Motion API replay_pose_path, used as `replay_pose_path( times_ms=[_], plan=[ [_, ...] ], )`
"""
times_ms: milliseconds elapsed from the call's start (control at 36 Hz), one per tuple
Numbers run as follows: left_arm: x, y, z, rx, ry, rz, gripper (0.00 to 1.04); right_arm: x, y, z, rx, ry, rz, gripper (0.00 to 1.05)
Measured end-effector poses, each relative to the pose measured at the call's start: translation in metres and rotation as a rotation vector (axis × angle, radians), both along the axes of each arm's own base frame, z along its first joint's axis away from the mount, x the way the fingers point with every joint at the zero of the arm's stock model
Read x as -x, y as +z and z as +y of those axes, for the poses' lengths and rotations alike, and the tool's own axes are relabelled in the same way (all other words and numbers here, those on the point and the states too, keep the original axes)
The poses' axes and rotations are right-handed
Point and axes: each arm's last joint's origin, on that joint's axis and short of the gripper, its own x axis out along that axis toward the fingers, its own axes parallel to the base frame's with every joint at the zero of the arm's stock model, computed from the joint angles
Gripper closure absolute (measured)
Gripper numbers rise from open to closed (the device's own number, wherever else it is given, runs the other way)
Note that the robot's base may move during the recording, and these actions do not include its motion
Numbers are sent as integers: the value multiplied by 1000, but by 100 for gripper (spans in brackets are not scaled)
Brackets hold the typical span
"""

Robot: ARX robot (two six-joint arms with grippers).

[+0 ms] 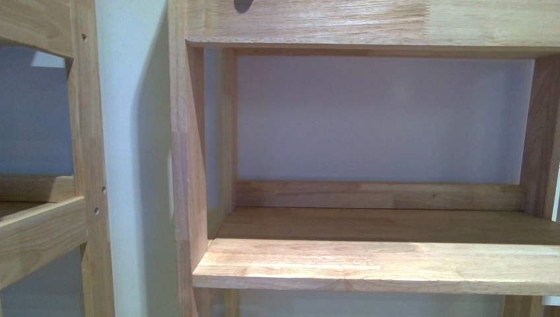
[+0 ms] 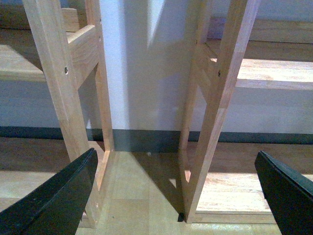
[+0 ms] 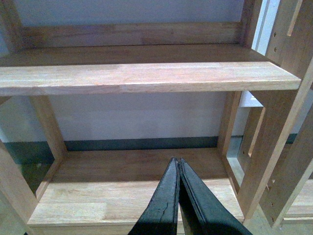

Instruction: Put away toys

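Scanning: wooden shelf unit straight ahead, a second wooden rack off to my left, pale wall behind both.
Toy: nowhere in any of my three views right now, so I cannot say where it sits.
Left gripper: jaws spread wide, nothing between them, pointing at the gap between the two racks above the floor.
Right gripper: fingers pressed together, tips touching, nothing pinched that I can see, aimed at the lower board of the shelf unit.
Handling, my guess: a plush toy should be light, soft and squashy, not fragile and not slippery.
Where to grab: around the body rather than a limb or tag, closing firmly enough to bite into the stuffing.
Landing spot: the shelf boards in view look like the likely place for it.
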Motion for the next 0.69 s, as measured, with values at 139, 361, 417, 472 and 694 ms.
replay_pose_path(
  times_ms=[139,361,417,472,694],
  plan=[
    [0,0,0,0,0,0,6,0,0,0,0,0,-3,101],
    [0,0,0,0,0,0,6,0,0,0,0,0,-3,101],
    [0,0,0,0,0,0,6,0,0,0,1,0,-3,101],
    [0,0,0,0,0,0,6,0,0,0,0,0,-3,95],
    [0,0,0,0,0,0,6,0,0,0,0,0,-3,63]
  ],
)
